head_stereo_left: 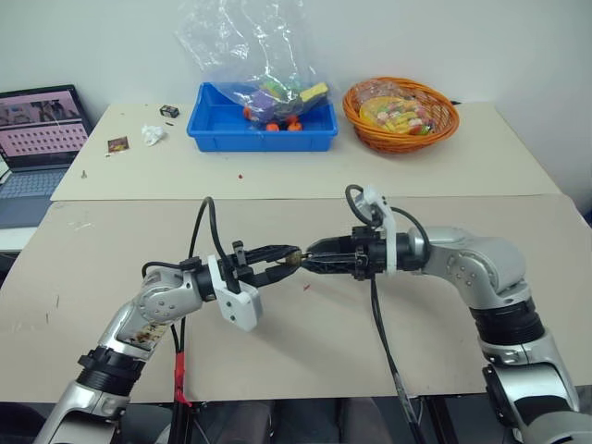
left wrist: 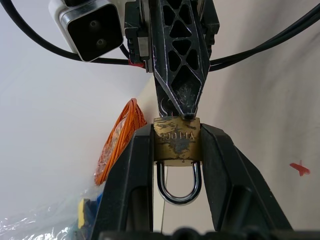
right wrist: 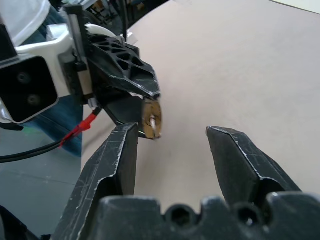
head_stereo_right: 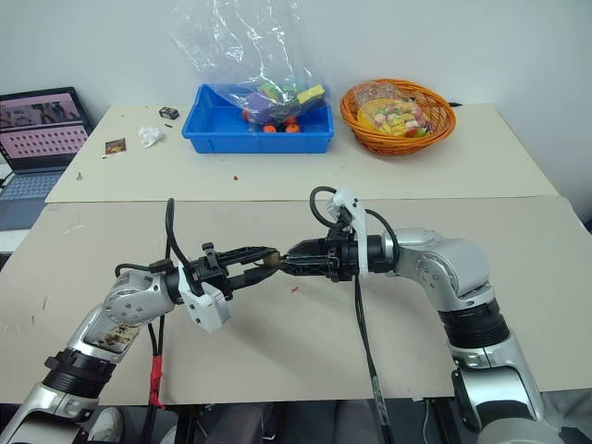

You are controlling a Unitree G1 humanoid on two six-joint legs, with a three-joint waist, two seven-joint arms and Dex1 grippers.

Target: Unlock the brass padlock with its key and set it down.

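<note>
One brass padlock (left wrist: 177,141) sits clamped in the left hand (left wrist: 176,150).

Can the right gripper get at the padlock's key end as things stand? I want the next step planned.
Probably yes: the left gripper clamps the brass padlock by its sides, and the open right gripper faces the key in its end with nothing between.

brass padlock (right wrist: 150,118) in left gripper (right wrist: 145,107), right gripper (right wrist: 172,137) agape

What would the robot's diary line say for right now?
left end effector: shut on padlock, held above table | right end effector: open, facing padlock | shackle: closed
</note>
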